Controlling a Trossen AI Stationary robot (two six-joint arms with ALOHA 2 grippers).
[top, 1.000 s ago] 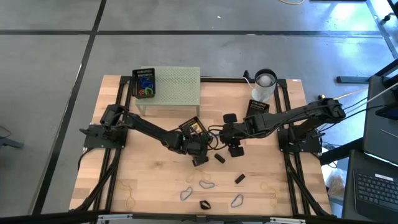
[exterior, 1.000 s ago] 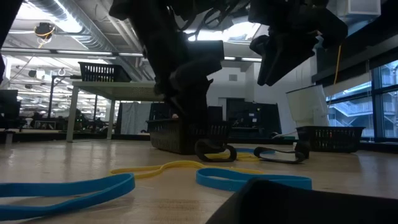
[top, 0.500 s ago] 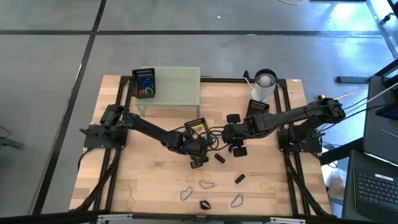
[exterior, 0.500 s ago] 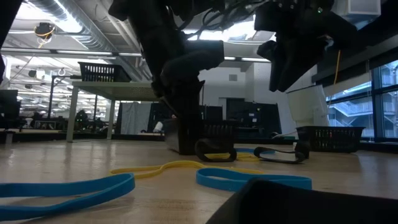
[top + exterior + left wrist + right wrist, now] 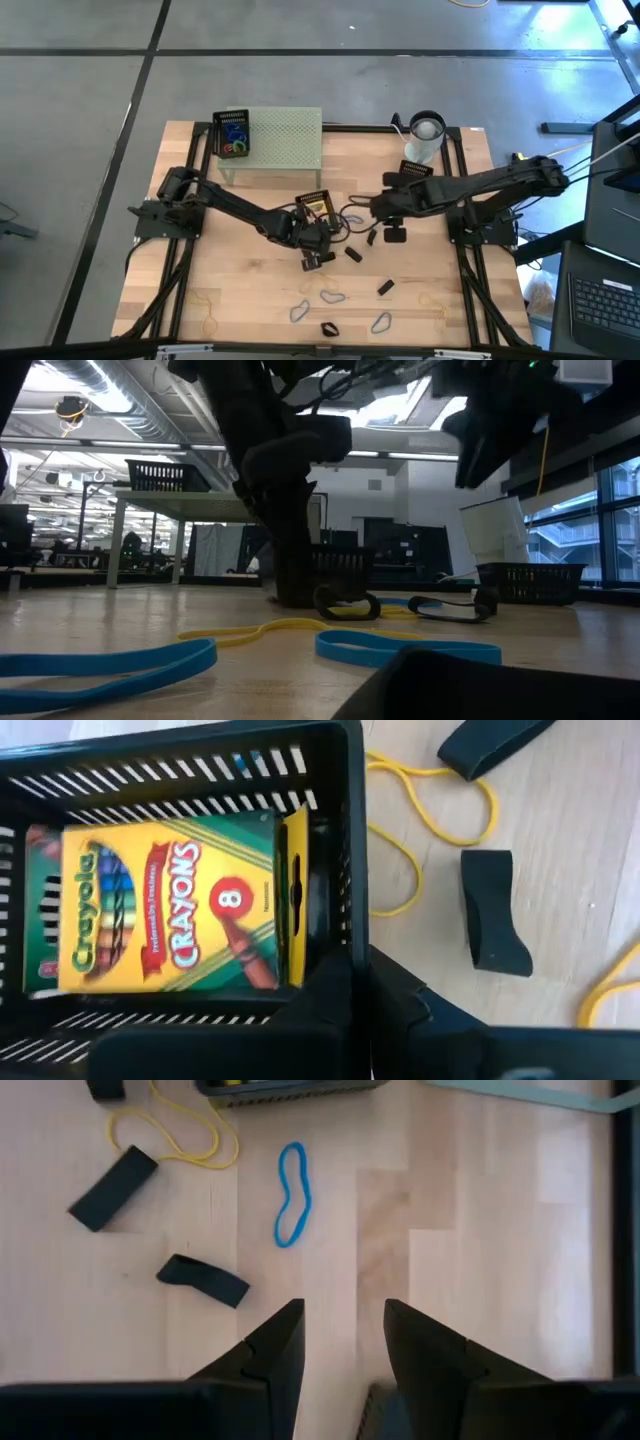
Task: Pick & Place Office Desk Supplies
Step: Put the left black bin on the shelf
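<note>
Left gripper (image 5: 318,259) clamping the near wall of the black basket (image 5: 340,870), where a second ago its fingers were spread.

The basket is sitting mid-table holding a yellow-green crayon box (image 5: 165,905), having shifted slightly since. The right gripper (image 5: 383,235) is hanging with fingers partly apart and empty, having drifted toward the white cup (image 5: 424,134); black bands (image 5: 113,1187), a yellow rubber band (image 5: 175,1135) and a blue loop (image 5: 292,1192) are lying beneath it.
</note>
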